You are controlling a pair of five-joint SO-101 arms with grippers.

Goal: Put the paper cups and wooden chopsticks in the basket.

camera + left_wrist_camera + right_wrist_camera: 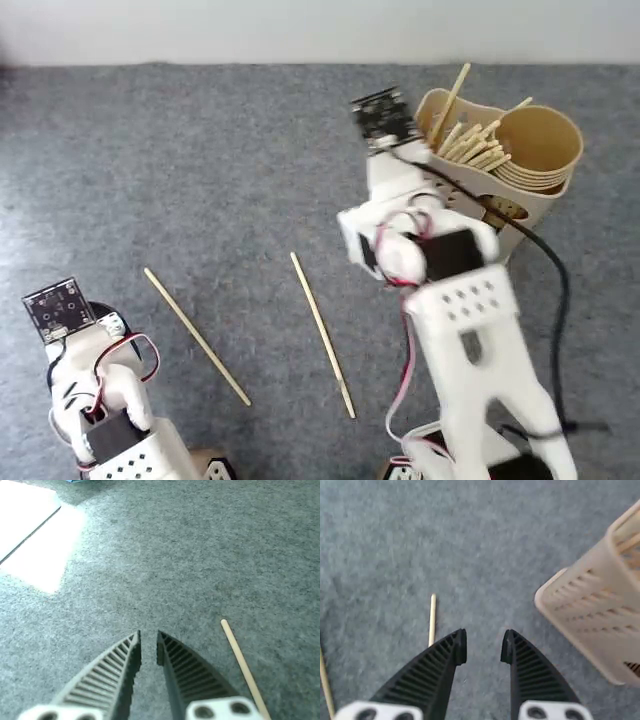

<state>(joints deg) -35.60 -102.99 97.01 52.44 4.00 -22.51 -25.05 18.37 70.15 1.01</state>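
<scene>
Two wooden chopsticks lie loose on the grey carpet, one (197,336) at the left and one (322,333) in the middle. The beige basket (520,205) stands at the far right, holding stacked paper cups (540,150) and several chopsticks (470,140). My right gripper (484,632) hangs open and empty over the carpet, with the basket (590,615) close beside it and a chopstick end (432,620) by one finger. My left gripper (149,635) is low at the near left, its fingers almost together on nothing, with a chopstick (242,665) beside it.
A pale wall edge runs along the far side of the carpet. A black cable (555,300) trails from the right arm past the basket. A second chopstick (325,680) shows at the edge of the right wrist view. A bright patch (35,540) lies on the floor beyond the left gripper.
</scene>
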